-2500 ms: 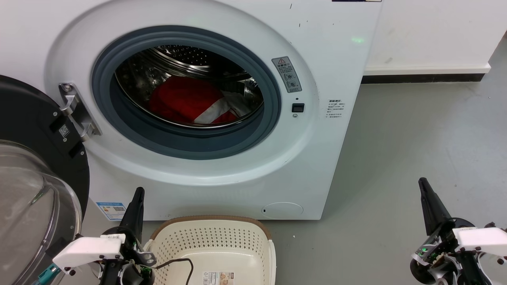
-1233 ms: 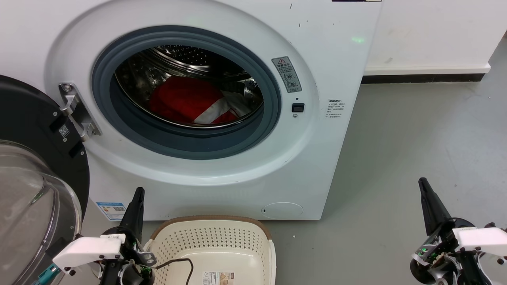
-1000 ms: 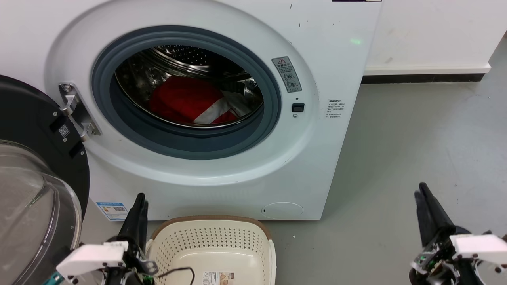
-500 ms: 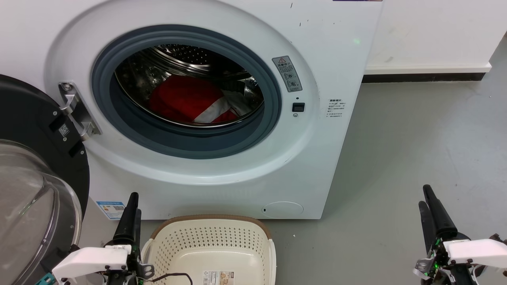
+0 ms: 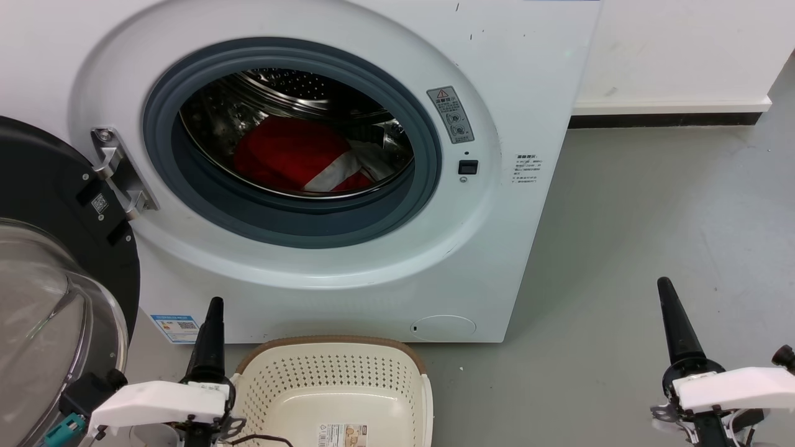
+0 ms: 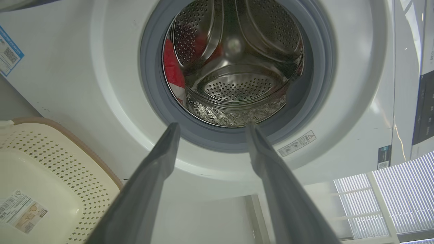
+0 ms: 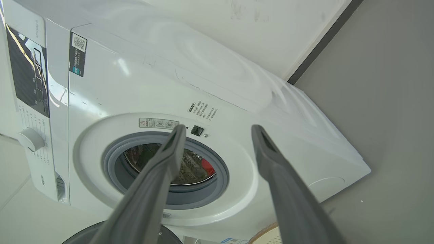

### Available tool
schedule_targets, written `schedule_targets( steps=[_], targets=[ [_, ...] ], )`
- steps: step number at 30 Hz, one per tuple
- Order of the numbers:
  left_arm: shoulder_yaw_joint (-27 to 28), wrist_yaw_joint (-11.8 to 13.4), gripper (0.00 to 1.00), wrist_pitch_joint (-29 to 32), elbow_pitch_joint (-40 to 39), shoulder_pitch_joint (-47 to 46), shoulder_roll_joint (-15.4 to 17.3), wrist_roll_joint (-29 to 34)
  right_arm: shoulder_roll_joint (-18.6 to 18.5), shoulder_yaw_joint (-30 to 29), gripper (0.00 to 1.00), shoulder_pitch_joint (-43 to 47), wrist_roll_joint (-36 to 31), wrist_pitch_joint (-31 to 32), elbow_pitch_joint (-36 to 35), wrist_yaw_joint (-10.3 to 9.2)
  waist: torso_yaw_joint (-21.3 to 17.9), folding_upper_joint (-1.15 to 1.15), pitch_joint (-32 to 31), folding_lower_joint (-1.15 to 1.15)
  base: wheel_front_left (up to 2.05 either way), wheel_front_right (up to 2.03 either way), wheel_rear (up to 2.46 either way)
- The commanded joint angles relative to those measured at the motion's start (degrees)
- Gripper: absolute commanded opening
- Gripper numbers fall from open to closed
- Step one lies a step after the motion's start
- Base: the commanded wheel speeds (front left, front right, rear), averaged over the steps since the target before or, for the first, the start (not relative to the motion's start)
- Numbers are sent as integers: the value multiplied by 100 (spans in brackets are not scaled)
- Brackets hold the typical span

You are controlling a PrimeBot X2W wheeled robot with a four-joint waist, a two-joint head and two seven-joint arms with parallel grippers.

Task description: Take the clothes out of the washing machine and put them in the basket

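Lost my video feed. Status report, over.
Left gripper, right gripper open, empty. Red white-striped garment in white washing machine drum. Cream perforated basket empty. Black-framed door open, porthole unobstructed.

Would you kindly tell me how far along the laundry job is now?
Done: the washing machine has its door open, and the basket sits empty in front. In hand: nothing; the left pincer and right pincer are open, low, outside the machine. Left: the red clothes lie in the drum, to be pulled out and dropped in.
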Motion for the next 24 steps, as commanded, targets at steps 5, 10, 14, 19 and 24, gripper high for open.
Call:
schedule_targets(
  steps=[5, 10, 14, 19, 24],
  targets=[
    [-132, 141, 100, -167, -250, 27, 21, 756, -21, 137, 100, 42, -922, -166, -314, 0, -3, 0, 0, 0, 0, 0, 0],
    [-200, 245, 100, -271, -341, 85, 23, 1240, -21, 235, 100, 113, -1512, -271, -425, 0, -9, 0, -3, 0, 0, 0, 0],
    [-235, 306, 100, -352, -410, 113, 24, 1601, -21, 271, 100, 153, -1883, -353, -512, 0, -12, 0, -2, 0, 0, 0, 0],
    [-274, 360, 100, -449, -489, 160, 26, 2012, -21, 325, 100, 210, -2364, -448, -623, 0, -13, 0, 0, 0, 0, 0, 0],
    [-314, 408, 100, -538, -571, 210, 28, 2408, -22, 342, 100, 261, -2777, -543, -697, 0, -14, 0, 2, 0, 0, 0, 0]
  ],
)
